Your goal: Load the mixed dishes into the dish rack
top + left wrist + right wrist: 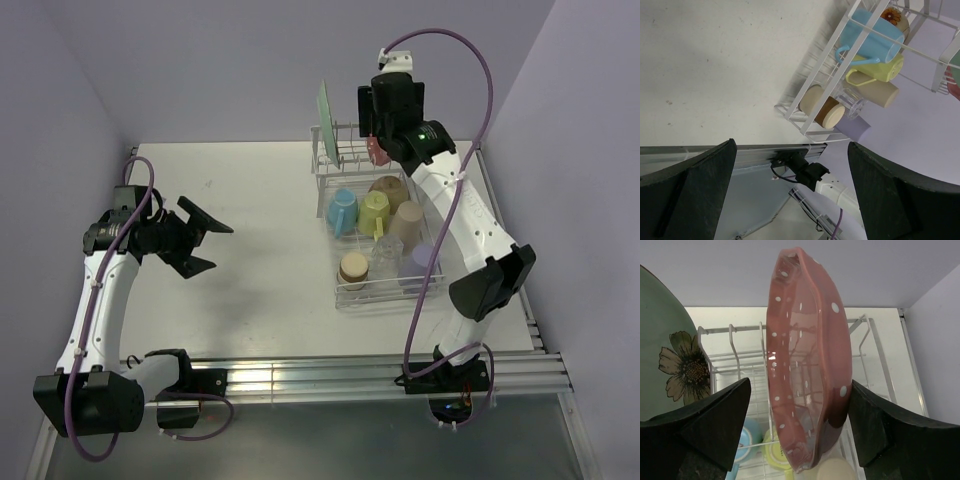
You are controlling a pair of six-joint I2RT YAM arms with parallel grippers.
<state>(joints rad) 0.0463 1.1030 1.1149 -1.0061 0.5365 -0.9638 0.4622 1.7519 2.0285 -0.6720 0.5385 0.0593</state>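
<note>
Jaws on the left gripper are spread wide with nothing between them. It hovers over the left half of the table, well apart from the dish rack, with its fingers pointing right towards it.

Right gripper: jaws also spread wide, at the far end of the rack over the raised prongs.
- The pink dotted scalloped plate stands on edge between the fingers.
- A gap shows between the plate and the left finger.
- On the other side the rim meets the finger's outline; cannot tell whether they touch.

The mint-green plate stands upright just left of the pink one, in the far-left slot, its flower print facing the wrist camera.

Lower basket, packed close:
- Blue cup and yellow cup are side by side at the far left.
- Tan cup is to their right.
- Lavender cup is at the near right, against the basket's right wall.
- Clear glass is in the middle of the near row.
- A cream-and-brown cup sits in the near-left corner.

Room to move:
- Open table stretches left of the rack's left edge, out to the left gripper.
- The right arm runs close along the rack's right side, with the side wall not far beyond.
</note>
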